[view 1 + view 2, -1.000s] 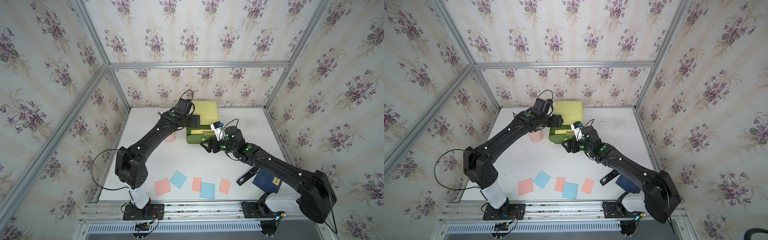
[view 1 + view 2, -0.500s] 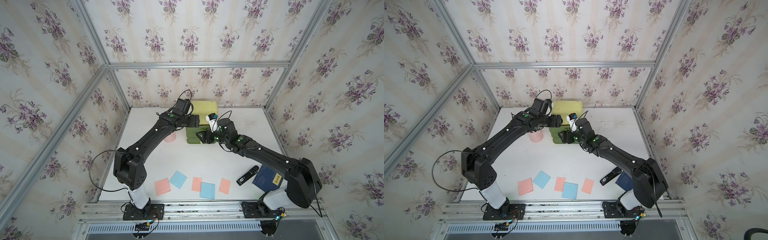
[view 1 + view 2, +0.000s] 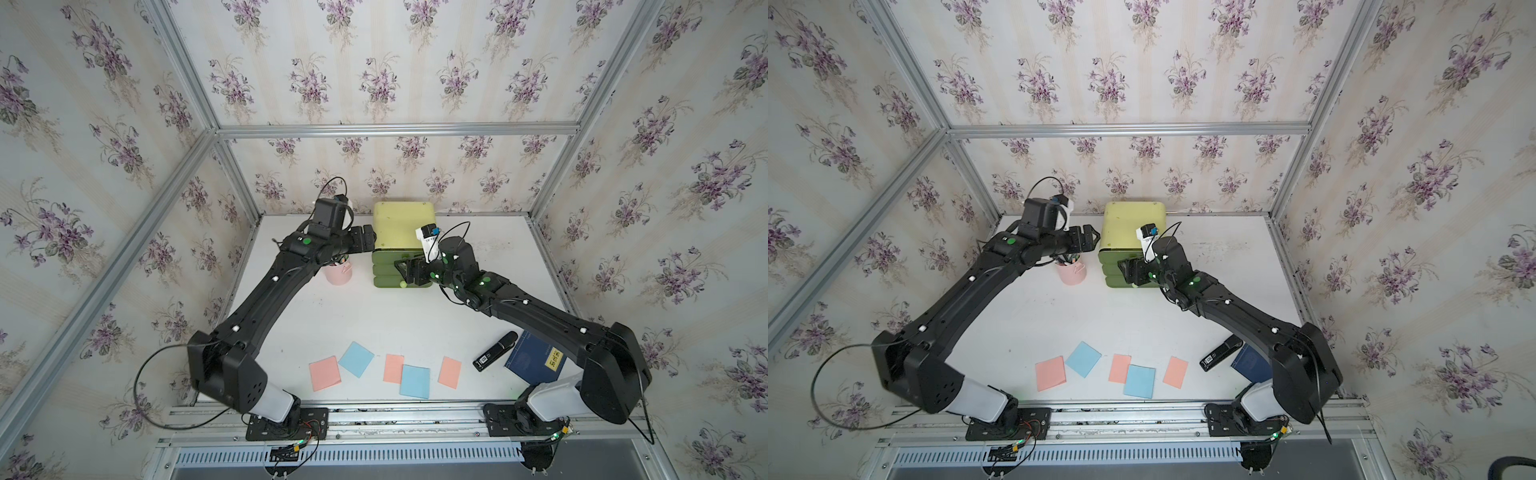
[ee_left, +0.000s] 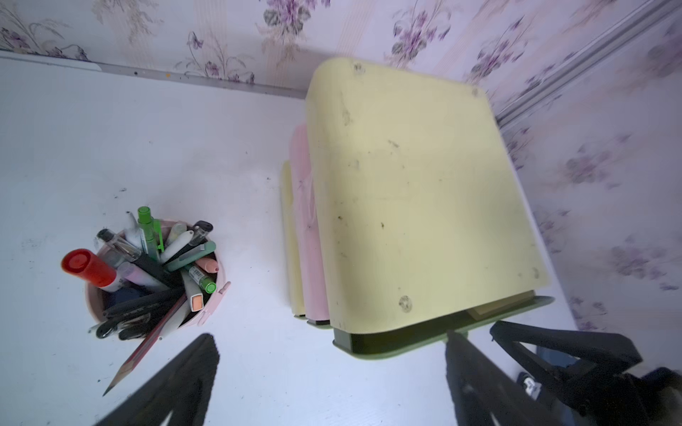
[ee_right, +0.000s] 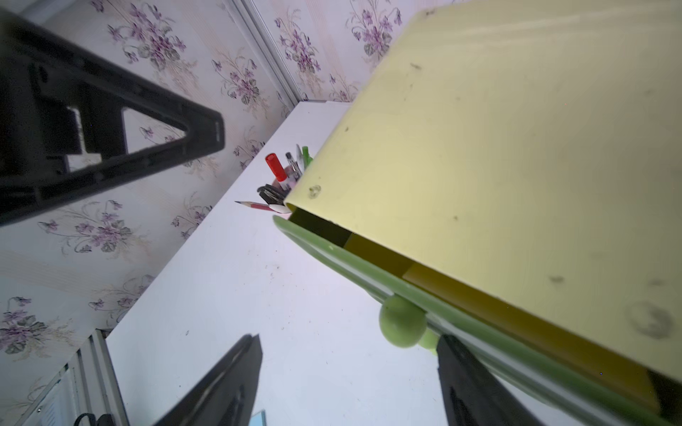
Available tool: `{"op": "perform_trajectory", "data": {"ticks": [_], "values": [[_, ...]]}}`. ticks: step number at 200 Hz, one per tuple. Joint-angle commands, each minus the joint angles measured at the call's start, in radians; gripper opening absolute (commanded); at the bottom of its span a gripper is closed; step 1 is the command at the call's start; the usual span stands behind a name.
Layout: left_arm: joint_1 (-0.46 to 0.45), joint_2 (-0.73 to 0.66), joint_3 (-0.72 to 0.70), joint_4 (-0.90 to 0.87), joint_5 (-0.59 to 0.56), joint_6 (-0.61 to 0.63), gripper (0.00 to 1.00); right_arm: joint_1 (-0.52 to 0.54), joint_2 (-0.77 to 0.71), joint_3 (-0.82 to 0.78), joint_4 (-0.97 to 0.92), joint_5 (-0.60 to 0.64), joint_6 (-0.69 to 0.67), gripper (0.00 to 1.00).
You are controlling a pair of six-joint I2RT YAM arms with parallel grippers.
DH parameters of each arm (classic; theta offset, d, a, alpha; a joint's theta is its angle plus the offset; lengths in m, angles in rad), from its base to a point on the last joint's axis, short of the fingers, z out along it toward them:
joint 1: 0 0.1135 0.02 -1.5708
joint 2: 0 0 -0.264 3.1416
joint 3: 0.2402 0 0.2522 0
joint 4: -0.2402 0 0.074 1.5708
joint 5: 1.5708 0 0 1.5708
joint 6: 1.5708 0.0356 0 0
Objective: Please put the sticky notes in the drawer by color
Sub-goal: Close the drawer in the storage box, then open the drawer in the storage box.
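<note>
Front of drawer [image 3: 384,270] partly hidden behind right gripper [image 3: 400,272]; top drawer interior mostly under shell. Corner of book [image 3: 536,361] under right arm. Right wrist view: blue sticky note [image 5: 259,419] cut off by frame edge.

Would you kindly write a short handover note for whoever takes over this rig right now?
Left gripper: jaws open, empty, beside the chest.
Right gripper: jaws open, empty, at the knob of the top drawer.
Done: yellow paper shows inside the top drawer, which is slightly ajar.
To do: three pink sticky notes and two blue sticky notes lie on the table, near its front edge.
</note>
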State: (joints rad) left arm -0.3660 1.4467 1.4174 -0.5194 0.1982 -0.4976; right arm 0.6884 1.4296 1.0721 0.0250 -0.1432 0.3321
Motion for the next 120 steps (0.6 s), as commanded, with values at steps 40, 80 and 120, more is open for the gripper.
{"op": "perform_trajectory", "data": {"ticks": [40, 80, 120], "values": [[0.001, -0.200, -0.565, 0.885, 0.390, -0.575, 0.98, -0.135, -0.075, 0.113, -0.164, -0.107, 0.059, 0.78], [-0.073, -0.124, -0.729, 1.040, 0.315, -0.686, 0.96, -0.276, -0.005, 0.166, -0.258, -0.178, 0.023, 0.76], [-0.113, 0.039, -0.784, 1.244, 0.294, -0.765, 0.95, -0.370, 0.072, 0.184, -0.219, -0.270, 0.046, 0.65]]}}
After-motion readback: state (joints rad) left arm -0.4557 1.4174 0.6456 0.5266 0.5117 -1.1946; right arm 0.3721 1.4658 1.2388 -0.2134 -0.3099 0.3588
